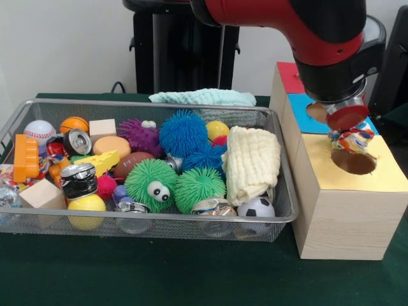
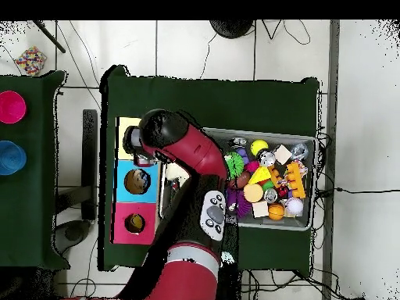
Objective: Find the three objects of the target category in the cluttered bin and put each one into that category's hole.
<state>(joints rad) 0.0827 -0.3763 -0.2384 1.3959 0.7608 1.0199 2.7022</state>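
Nearest in front view, silver wire-mesh bin (image 1: 25,220) on dark green tablecloth (image 1: 191,274), packed with clutter: black-and-white mini soccer ball (image 1: 256,208) at front right corner, yellow plastic ball (image 1: 86,204) front left with a crushed black-and-silver can (image 1: 78,180) on it, plain wooden cube (image 1: 41,194) just beside. Mid bin, green spiky rubber ball with googly eyes (image 1: 150,183), second green spiky ball (image 1: 199,187) touching it, cream folded washcloth (image 1: 252,162) leaning on the right wall. Further back, blue spiky ball (image 1: 183,132), purple spiky ball (image 1: 138,134), orange toy block (image 1: 26,157), baseball (image 1: 39,131), small basketball (image 1: 74,123). Right of bin, light wooden box (image 1: 347,220) with gold-topped section and round hole (image 1: 353,162); blue section (image 1: 305,102) and red section (image 1: 290,78) behind. Red and black arm's gripper (image 1: 349,135) hangs directly above the gold hole, holding a multicoloured crinkly bundle (image 1: 352,139), item type unclear; fingers mostly hidden by a red disc and the bundle, closed around it as far as visible. Overhead view: arm (image 2: 195,156) covers the yellow section, gripper itself hidden. Mint green cloth (image 1: 203,97) lies behind the bin.
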